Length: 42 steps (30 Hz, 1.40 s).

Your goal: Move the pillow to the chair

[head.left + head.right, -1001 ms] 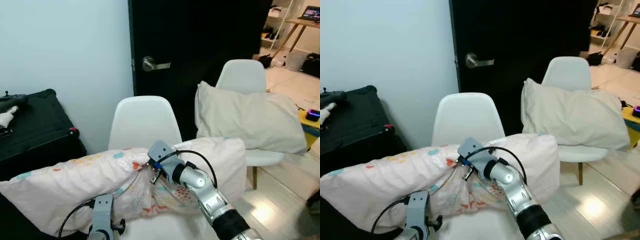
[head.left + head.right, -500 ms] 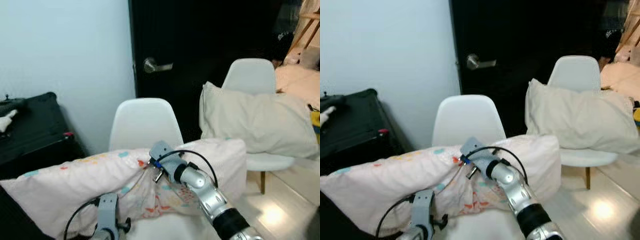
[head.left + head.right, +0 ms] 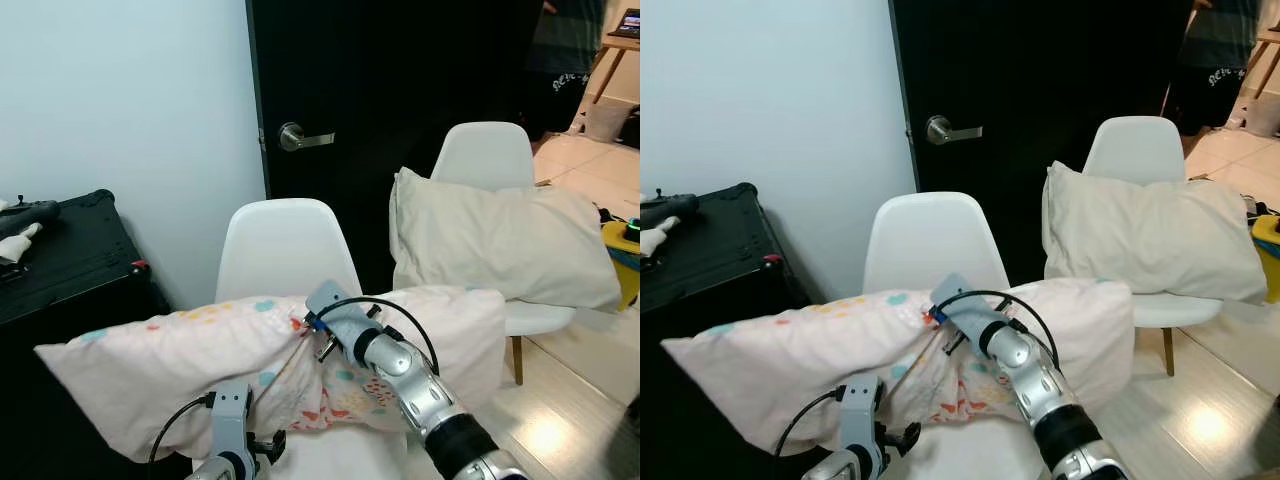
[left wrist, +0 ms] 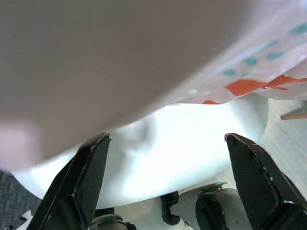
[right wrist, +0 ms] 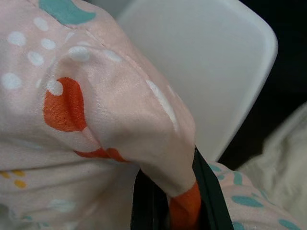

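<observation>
Pink-white cotton, printed with orange, teal and yellow shapes, covers the patterned pillow point(image 3: 270, 350) that lies slung across the front of the nearer white chair point(image 3: 283, 245), sagging at both ends. The right gripper point(image 5: 175, 201) has its two black fingers pressed together on a bunched fold of the pillowcase near the pillow's upper middle, so the cloth puckers into a ridge there. The left gripper point(image 4: 168, 187) sits under the pillow's lower edge with its fingers spread wide and nothing between them; the chair seat shows pale beneath.

The pillow looks light and very soft: it droops wherever it is unsupported, and a pinch of fabric alone is likely to stretch or slip free of the filling. A surer hold would probably take a thick fold of case and stuffing together, with the left gripper propping the underside.

Two pillows are in view, the patterned one and a plain cream pillow point(image 3: 495, 240) resting on the farther white chair point(image 3: 482, 155). That makes two chairs. One black door point(image 3: 390, 110) with one lever handle point(image 3: 300, 138) stands behind, and one black case point(image 3: 60, 255) on the left.
</observation>
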### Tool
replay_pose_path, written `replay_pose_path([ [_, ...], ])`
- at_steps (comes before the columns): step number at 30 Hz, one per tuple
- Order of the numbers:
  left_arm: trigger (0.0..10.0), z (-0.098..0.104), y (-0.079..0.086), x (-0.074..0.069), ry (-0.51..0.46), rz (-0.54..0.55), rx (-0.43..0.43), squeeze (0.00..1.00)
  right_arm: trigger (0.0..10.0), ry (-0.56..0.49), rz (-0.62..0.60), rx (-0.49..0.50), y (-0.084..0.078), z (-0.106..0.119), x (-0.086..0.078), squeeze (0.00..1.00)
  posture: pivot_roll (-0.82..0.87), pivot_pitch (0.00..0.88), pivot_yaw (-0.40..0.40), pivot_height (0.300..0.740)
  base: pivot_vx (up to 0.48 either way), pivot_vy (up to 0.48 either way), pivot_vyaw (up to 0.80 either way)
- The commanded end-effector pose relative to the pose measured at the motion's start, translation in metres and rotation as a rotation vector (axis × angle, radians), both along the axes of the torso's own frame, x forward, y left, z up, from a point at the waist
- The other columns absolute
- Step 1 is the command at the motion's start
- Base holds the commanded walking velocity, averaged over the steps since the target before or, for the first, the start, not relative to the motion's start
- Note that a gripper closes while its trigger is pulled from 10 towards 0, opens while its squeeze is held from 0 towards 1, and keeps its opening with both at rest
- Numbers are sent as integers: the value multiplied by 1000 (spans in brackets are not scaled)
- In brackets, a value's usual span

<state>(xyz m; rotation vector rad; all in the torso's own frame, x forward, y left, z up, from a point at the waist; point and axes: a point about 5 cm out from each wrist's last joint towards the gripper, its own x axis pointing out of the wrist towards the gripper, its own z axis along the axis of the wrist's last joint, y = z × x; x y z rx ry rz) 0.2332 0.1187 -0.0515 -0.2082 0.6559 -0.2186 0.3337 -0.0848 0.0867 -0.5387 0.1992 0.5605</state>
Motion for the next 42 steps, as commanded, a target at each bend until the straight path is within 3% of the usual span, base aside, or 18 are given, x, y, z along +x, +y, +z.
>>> replay_pose_path([
  [1,10000,0,-2,0,-2,-2,-21,0,10000,-60,-41,32,-1,16,9,0,66,0,20,720,0,0,0],
  [6,10000,4,-8,3,-24,-50,-39,0,10000,-23,-148,-6,-18,9,13,0,69,0,18,695,0,0,0],
  [11,10000,4,-10,3,-28,-65,-43,0,10000,-10,-173,-21,-23,6,14,0,68,0,20,675,0,0,0],
  [26,10000,4,-9,2,-25,-73,-40,0,10000,68,-177,-57,-18,-10,8,0,72,0,23,605,0,0,0],
  [42,10000,5,-12,4,-33,-68,-56,0,10000,48,-175,-19,-13,-7,8,0,70,0,27,530,0,0,0],
])
